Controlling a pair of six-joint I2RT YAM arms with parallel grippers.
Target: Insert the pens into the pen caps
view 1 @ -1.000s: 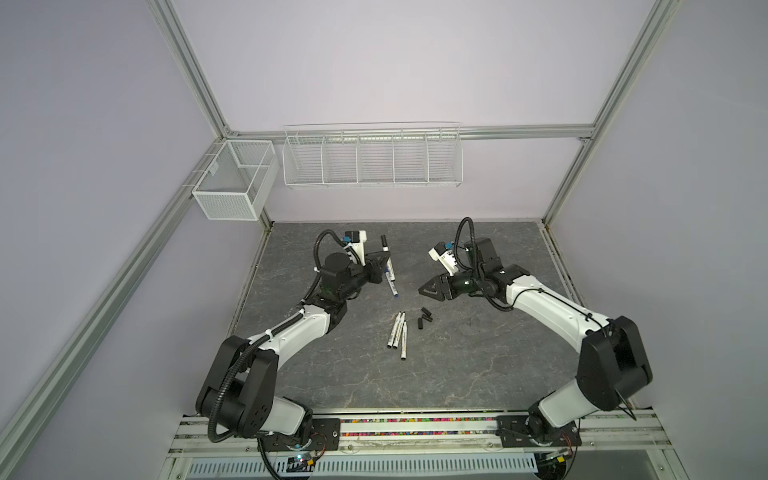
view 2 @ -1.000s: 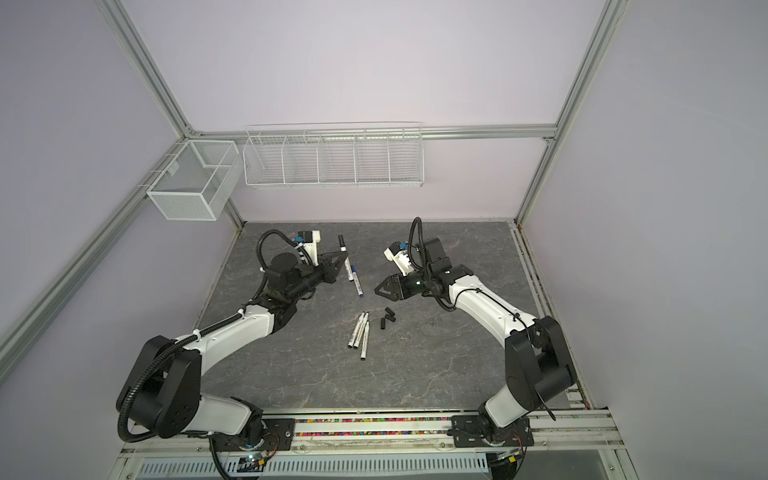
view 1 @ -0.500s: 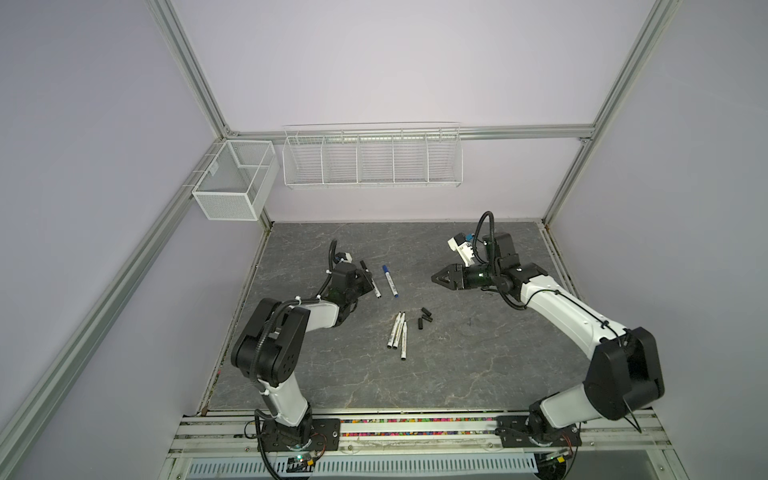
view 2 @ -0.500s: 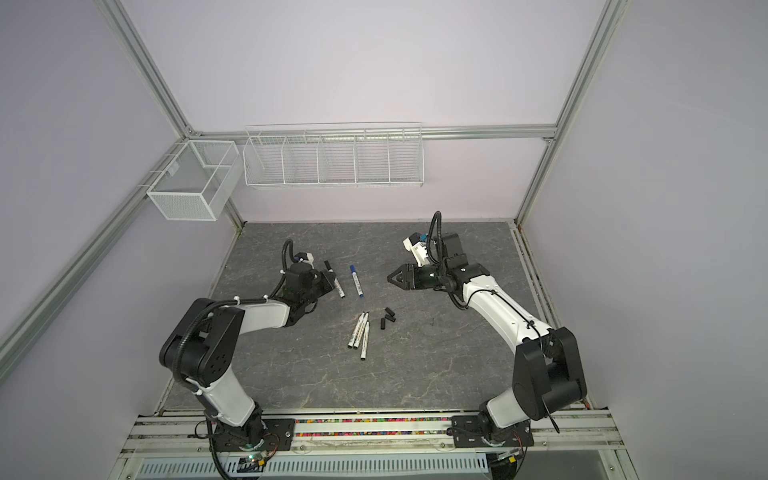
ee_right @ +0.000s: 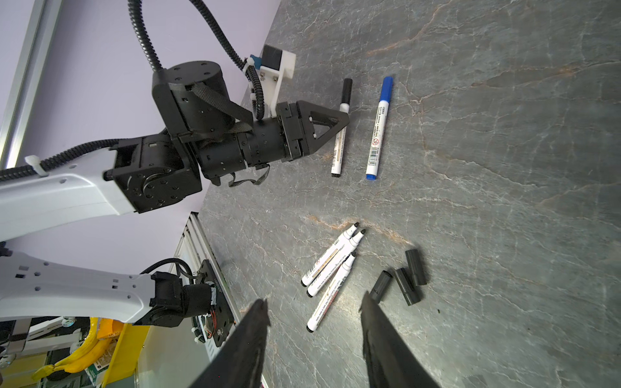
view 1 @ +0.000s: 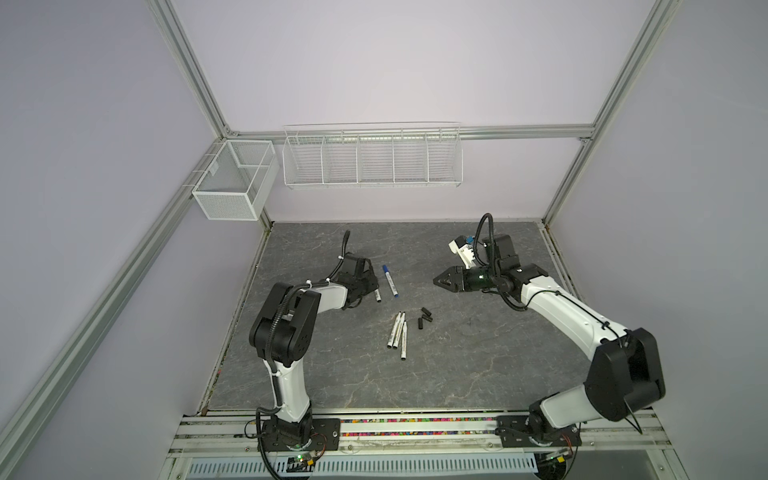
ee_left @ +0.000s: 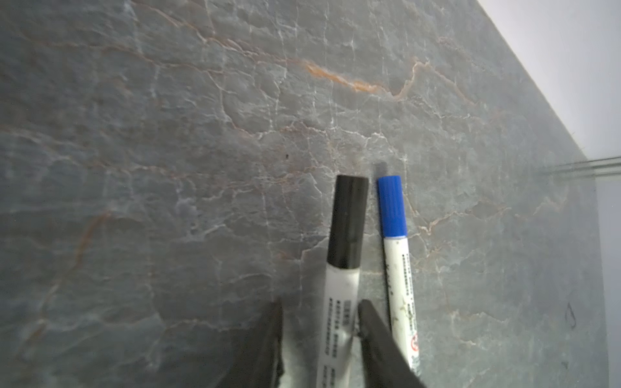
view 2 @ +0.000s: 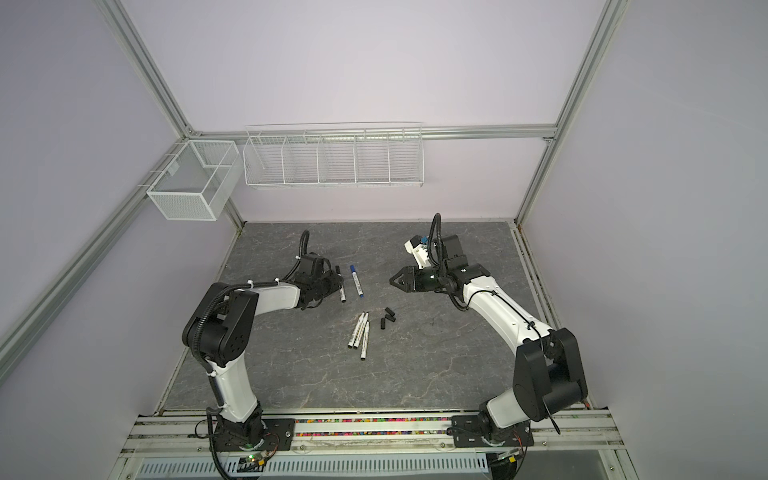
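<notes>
In both top views the wire rack, split into five compartments, hangs on the back wall, and the mesh box hangs on the left rail. Every pen and cap lies on the table. The left arm is folded, elbow high and forearm low, with the left gripper over the black-capped pen. The blue-capped pen lies just beside it. The right arm reaches in with the right gripper level, pointing at the left one. Nearer the front lie three uncapped pens and, close by, three loose black caps.

The left wrist view shows the left jaws: they stand partly open astride the black-capped pen, which rests on the table. One of the fingers touches the barrel and the other stands clear.

The right wrist view shows the right jaws wide apart with nothing between them. They hang above the uncapped pens, whose bare black tips show only here.
</notes>
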